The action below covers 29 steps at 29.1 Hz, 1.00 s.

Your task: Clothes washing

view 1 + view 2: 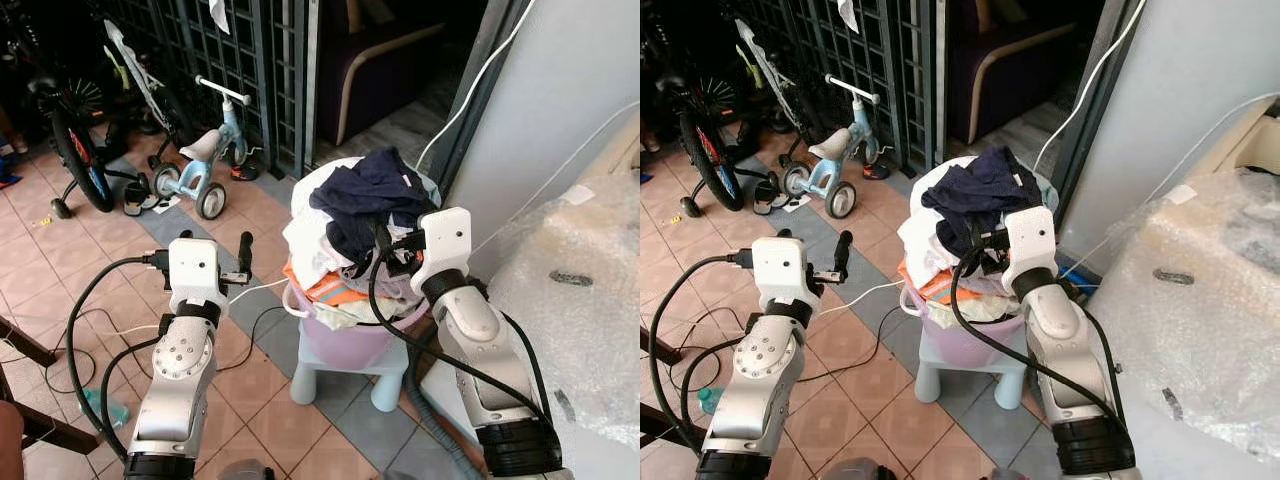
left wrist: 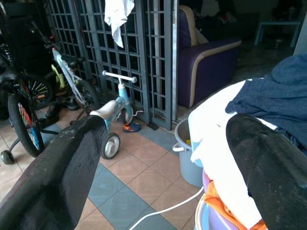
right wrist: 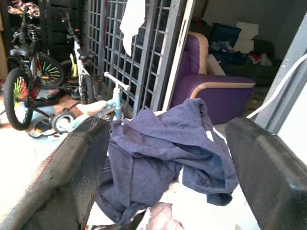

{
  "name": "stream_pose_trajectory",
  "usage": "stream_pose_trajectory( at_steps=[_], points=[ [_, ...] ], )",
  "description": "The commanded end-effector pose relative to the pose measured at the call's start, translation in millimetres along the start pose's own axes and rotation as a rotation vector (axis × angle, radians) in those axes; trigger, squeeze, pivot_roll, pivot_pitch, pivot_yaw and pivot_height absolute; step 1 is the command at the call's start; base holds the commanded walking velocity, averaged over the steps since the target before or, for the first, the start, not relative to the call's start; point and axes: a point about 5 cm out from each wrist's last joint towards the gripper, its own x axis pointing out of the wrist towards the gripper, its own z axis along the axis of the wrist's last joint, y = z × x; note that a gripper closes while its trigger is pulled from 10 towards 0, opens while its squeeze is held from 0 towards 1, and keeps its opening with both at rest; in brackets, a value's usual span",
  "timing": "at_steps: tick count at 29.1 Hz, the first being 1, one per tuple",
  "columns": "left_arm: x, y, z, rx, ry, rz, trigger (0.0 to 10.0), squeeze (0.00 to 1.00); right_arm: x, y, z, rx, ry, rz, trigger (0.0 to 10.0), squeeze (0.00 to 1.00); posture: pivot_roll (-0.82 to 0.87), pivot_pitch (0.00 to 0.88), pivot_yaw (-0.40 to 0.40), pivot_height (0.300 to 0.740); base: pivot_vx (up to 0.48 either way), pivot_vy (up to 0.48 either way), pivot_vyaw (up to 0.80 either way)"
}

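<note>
Atop lilac laundry basket (image 1: 345,340), navy garment (image 1: 375,200), no legible writing

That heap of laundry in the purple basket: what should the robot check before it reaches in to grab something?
1. Right hand open: ok, fingers spread wide.
2. Right hand lined up with the navy garment: ok, the cloth lies between its fingers.
3. Left hand open: ok, held beside the pile.
4. Purple basket steady on the pale blue stool: ok, though the pile is heaped over the rim.
5. White cable on the floor away from the hands: ok.
</note>
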Motion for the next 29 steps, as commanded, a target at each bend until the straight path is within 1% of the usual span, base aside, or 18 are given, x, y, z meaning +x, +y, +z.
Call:
stream_pose_trajectory(
  at_steps=[1,5,10,13,18,19,20,22,23,25,29],
  points=[
    [1.1,-1.5,3,0.002,-0.005,-0.013,10.0,0.00,2.9,-1.5,2,-0.010,-0.008,-0.010,10.0,0.00,0.04,0.008,0.003,0.740,0.315,0.000,0.00],
    [3.4,-1.4,4,0.002,-0.008,-0.016,10.0,0.00,6.2,-0.3,5,-0.013,-0.016,-0.007,10.0,0.00,0.04,0.010,0.002,0.740,0.325,0.000,0.00],
    [10.4,-1.0,12,0.012,-0.028,-0.008,10.0,0.00,13.9,-0.1,12,-0.022,-0.042,-0.001,10.0,0.00,0.06,0.047,0.001,0.740,0.344,0.000,0.00],
    [9.7,-2.0,17,0.007,-0.038,-0.005,10.0,0.00,15.9,4.9,17,-0.034,-0.057,0.023,10.0,0.00,0.07,0.066,0.006,0.740,0.170,0.000,0.00],
    [3.4,-6.5,3,0.000,0.015,0.007,10.0,0.00,12.9,11.5,15,-0.054,-0.053,0.046,10.0,0.00,0.05,0.047,-0.013,0.740,0.000,0.000,0.00],
    [3.4,-8.2,2,-0.010,0.020,-0.003,10.0,0.00,12.5,12.2,14,-0.074,-0.045,0.044,10.0,0.00,0.05,0.041,-0.012,0.740,0.000,0.000,0.00],
    [3.4,-8.8,2,-0.012,0.023,-0.006,10.0,0.00,12.1,12.0,13,-0.092,-0.042,0.039,10.0,0.00,0.05,0.035,-0.011,0.740,0.000,0.000,0.00],
    [3.4,-8.8,1,-0.012,0.028,-0.004,10.0,0.00,11.9,11.5,11,-0.096,-0.039,0.033,10.0,0.00,0.06,0.019,-0.013,0.740,0.000,0.000,0.00],
    [3.2,-9.4,1,-0.033,0.019,-0.022,10.0,0.00,11.8,7.6,7,-0.106,-0.025,0.001,10.0,0.00,0.06,0.013,-0.019,0.740,0.000,0.000,0.00],
    [4.2,-9.4,2,-0.038,0.014,-0.029,10.0,0.00,11.6,1.5,1,-0.099,0.005,-0.035,10.0,0.00,0.06,0.009,-0.019,0.740,0.328,0.000,0.00],
    [6.2,-6.7,3,-0.039,0.011,-0.024,10.0,0.00,9.0,-5.4,-5,-0.099,0.031,-0.064,10.0,0.00,0.06,0.022,-0.019,0.740,0.351,0.000,0.00]
  ],
)
